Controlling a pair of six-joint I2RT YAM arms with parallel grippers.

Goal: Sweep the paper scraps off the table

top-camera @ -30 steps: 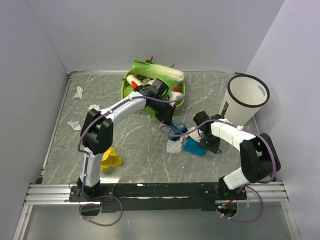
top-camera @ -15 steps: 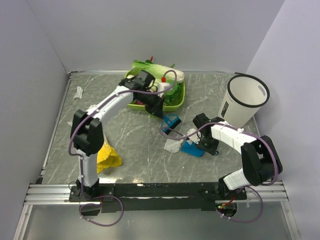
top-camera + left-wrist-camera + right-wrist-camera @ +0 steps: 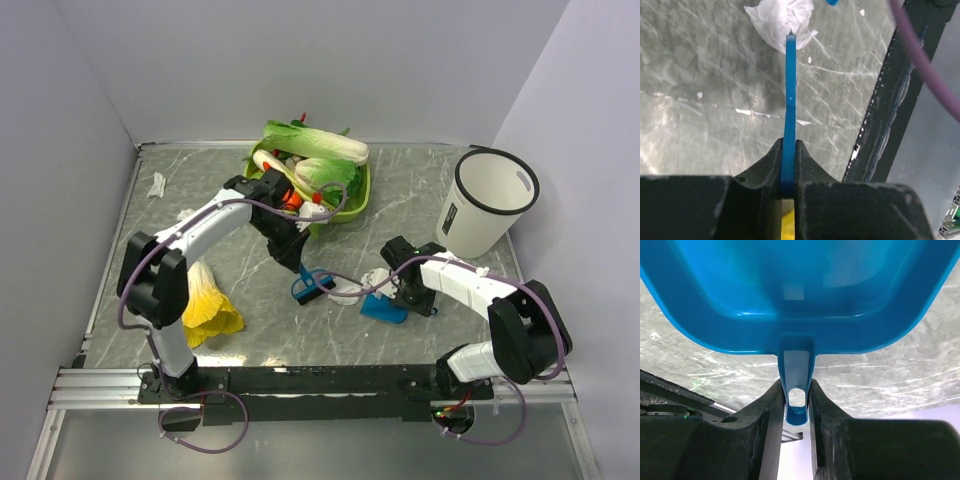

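A grey-green veined bench (image 3: 270, 335) sat between pale walls (image 3: 70, 90). The left claw (image 3: 788, 155) clenched a blue brush (image 3: 790, 90), a paper scrap (image 3: 780, 17) at its tip. The right claw (image 3: 796, 395) gripped a blue dustpan (image 3: 790, 285).

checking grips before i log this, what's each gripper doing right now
Left gripper: closed on the blue brush, by its handle.
Right gripper: closed on the blue dustpan, by its handle.

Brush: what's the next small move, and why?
Probably nudge the brush toward the dustpan. The left gripper is shut on the brush, its tip at the edge of a scrap, and the right gripper holds the dustpan just beyond that scrap.
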